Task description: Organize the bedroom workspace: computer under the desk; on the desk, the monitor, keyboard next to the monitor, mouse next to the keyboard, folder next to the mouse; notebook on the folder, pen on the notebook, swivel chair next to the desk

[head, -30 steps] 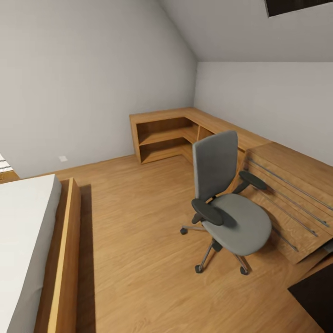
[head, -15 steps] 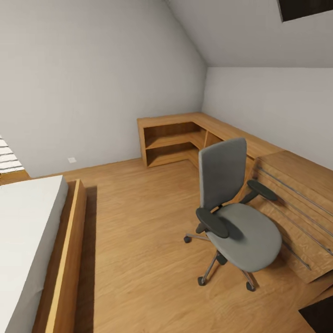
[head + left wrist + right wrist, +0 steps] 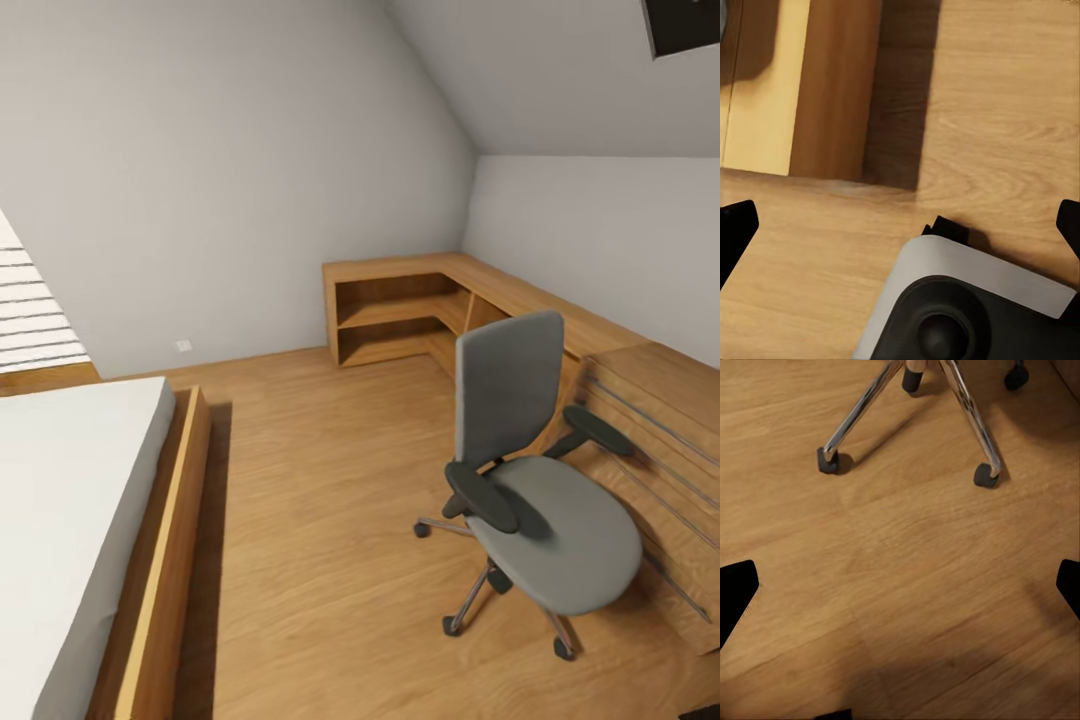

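Both claws are wide apart and hold nothing: the left claw (image 3: 900, 225) has two dark tips over the floor (image 3: 1005, 90) beside the bed frame (image 3: 832, 82), and the right claw (image 3: 900, 585) looks down at a few casters. The head view shows one swivel chair (image 3: 530, 470) with an empty seat, one bed (image 3: 70, 500), and one corner shelf (image 3: 400, 310). A wooden dresser (image 3: 665, 440) is cut off at the edge.

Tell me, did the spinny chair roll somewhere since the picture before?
No. The swivel chair sits just as close to the wooden dresser beside it as before. Everything slid right in the head view together, so the camera turned, not the chair.
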Available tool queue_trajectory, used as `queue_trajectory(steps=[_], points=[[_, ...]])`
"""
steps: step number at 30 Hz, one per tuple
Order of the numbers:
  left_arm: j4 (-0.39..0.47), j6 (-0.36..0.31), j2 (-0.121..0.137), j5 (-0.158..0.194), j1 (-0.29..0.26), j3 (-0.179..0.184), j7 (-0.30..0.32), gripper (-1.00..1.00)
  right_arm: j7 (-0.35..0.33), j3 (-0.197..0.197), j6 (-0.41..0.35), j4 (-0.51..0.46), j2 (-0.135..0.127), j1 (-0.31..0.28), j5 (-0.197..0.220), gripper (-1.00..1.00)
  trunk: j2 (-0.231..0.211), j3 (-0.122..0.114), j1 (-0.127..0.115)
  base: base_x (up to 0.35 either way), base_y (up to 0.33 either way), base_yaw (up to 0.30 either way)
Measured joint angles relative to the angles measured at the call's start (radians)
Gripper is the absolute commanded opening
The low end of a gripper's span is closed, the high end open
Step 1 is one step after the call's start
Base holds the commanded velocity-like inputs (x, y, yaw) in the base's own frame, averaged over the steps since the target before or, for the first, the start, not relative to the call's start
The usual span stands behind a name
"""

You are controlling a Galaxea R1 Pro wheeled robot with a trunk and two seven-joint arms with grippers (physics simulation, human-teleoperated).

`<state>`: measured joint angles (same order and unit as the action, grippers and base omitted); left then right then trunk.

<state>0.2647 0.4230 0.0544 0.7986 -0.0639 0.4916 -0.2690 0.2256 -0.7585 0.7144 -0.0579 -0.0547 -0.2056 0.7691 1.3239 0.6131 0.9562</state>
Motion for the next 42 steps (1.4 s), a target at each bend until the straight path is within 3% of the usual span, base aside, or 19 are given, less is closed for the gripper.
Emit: queue_trajectory(steps=[16, 19, 20, 22, 26, 27, 29, 32, 36, 40, 42], points=[[0.002, 0.0, -0.001, -0.002, 0.0, 0.0, -0.001, 1.0, 0.0, 0.001, -0.001, 0.0, -0.001, 0.0, 0.0, 1.0, 0.0, -0.019, 0.0, 0.0, 0.0, 0.186], [0.051, -0.001, -0.002, -0.005, 0.0, 0.001, -0.004, 1.0, 0.0, 0.002, -0.002, 0.0, -0.003, 0.0, 0.0, 1.0, 0.0, -0.02, 0.0, 0.0, 0.0, 0.075], [0.154, -0.014, 0.0, -0.011, 0.0, 0.001, -0.006, 1.0, 0.0, 0.001, -0.002, -0.004, -0.002, 0.0, 0.0, 1.0, 0.0, -0.02, 0.0, 0.0, 0.0, 0.017], [0.217, -0.03, 0.002, -0.015, 0.0, 0.0, -0.007, 1.0, 0.0, 0.001, -0.001, -0.007, -0.001, 0.0, 0.0, 1.0, 0.0, -0.02, 0.0, 0.0, 0.0, 0.012], [0.323, -0.151, 0.005, -0.043, -0.004, -0.003, -0.017, 1.0, 0.001, 0.002, -0.004, -0.023, 0.0, -0.001, -0.001, 1.0, 0.0, -0.02, 0.0, 0.0, 0.0, 0.005], [0.397, -0.296, 0.005, -0.056, -0.019, -0.005, -0.043, 1.0, 0.005, -0.001, -0.02, -0.067, 0.0, -0.009, -0.004, 1.0, 0.0, -0.02, 0.0, 0.0, 0.0, 0.001], [0.449, -0.383, 0.005, -0.058, -0.027, -0.006, -0.064, 1.0, 0.008, 0.002, -0.058, -0.101, 0.0, -0.031, -0.003, 1.0, 0.0, -0.02, 0.0, 0.0, 0.0, 0.0], [0.487, -0.434, 0.005, -0.056, -0.032, -0.006, -0.083, 1.0, 0.007, 0.004, -0.157, -0.124, 0.0, -0.073, -0.002, 1.0, 0.0, -0.02, 0.0, 0.0, 0.0, 0.0], [0.486, -0.448, 0.006, -0.052, -0.034, -0.011, -0.086, 1.0, 0.003, 0.004, -0.247, -0.136, 0.0, -0.111, -0.003, 1.0, 0.0, -0.02, 0.0, 0.006, 0.0, 0.0], [0.423, -0.392, 0.005, -0.059, -0.035, -0.013, -0.086, 1.0, 0.001, 0.001, -0.197, -0.13, 0.001, -0.119, -0.002, 1.0, 0.0, -0.02, 0.0, 0.163, 0.0, 0.0], [0.385, -0.344, 0.002, -0.064, -0.035, -0.005, -0.088, 1.0, -0.025, -0.001, -0.151, -0.077, 0.012, -0.12, -0.001, 1.0, 0.0, -0.02, 0.0, 0.174, 0.0, 0.0]])
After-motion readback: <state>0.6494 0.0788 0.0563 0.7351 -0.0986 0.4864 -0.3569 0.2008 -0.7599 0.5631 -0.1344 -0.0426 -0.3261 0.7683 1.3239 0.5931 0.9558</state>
